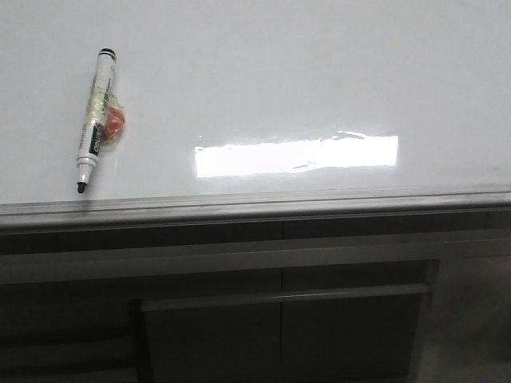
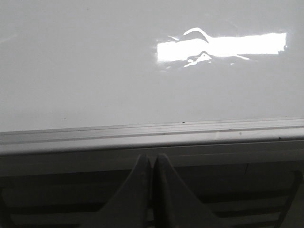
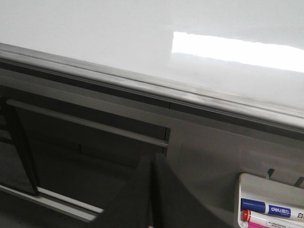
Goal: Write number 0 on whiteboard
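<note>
The whiteboard [image 1: 303,72] is a large glossy white board with a grey edge rail [image 1: 255,206] along its near side. A black-tipped marker [image 1: 95,120] lies uncapped on the board at the left, with tape and an orange lump on its barrel. No drawn 0 shows on the board. My left gripper [image 2: 152,159] is shut and empty, held in front of the rail over the dark cabinet fronts. My right gripper [image 3: 152,164] is also shut and empty, below the rail. Neither gripper shows in the front view.
A bright rectangular glare patch [image 1: 295,155] lies on the board. Dark cabinet fronts with a handle bar [image 1: 279,299] stand below the rail. A white tray [image 3: 273,202] holding a blue-capped and a pink marker sits to the right of the right gripper.
</note>
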Controlling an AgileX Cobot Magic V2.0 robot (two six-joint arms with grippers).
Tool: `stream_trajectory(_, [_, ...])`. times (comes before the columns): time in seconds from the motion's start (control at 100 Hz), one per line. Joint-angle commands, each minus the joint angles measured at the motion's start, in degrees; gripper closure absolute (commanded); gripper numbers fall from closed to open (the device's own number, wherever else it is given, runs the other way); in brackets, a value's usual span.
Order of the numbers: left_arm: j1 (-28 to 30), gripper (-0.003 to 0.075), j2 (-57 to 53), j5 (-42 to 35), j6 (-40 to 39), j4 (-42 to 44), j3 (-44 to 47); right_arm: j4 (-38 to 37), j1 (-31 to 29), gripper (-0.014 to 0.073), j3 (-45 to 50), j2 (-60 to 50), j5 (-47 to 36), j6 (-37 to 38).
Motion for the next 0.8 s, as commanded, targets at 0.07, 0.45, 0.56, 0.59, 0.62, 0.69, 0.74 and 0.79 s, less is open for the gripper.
stream_trajectory(0.07, [0.1, 0.074, -1.7, -3.9, -0.5, -0.5, 1.8, -0.9, -0.4, 0.0665, 0.7, -1.1, -1.3, -0.5])
stream_trajectory(0.45, [0.1, 0.074, -1.7, -3.9, -0.5, -0.5, 1.8, -0.9, -0.4, 0.0665, 0.7, -1.1, -1.3, -0.5])
stream_trajectory(0.56, [0.1, 0.074, -1.7, -3.9, -0.5, -0.5, 1.8, -0.9, -0.4, 0.0664, 0.7, -1.1, -1.3, -0.5])
stream_trajectory(0.59, [0.1, 0.074, -1.7, -3.9, -0.5, -0.5, 1.8, -0.9, -0.4, 0.0665, 0.7, -1.1, -1.3, -0.5])
stream_trajectory(0.62, [0.1, 0.074, -1.7, -3.9, -0.5, -0.5, 1.8, -0.9, -0.4, 0.0665, 0.7, -1.1, -1.3, -0.5])
stream_trajectory(0.69, [0.1, 0.074, -1.7, -3.9, -0.5, -0.5, 1.8, -0.9, -0.4, 0.0665, 0.7, -1.1, -1.3, -0.5])
stream_trajectory(0.74, [0.1, 0.074, -1.7, -3.9, -0.5, -0.5, 1.8, -1.5, -0.4, 0.0665, 0.7, -1.1, -1.3, -0.5])
stream_trajectory(0.79, [0.1, 0.074, -1.7, -3.9, -0.5, -0.5, 1.8, -1.6, -0.4, 0.0665, 0.7, -1.1, -1.3, -0.5])
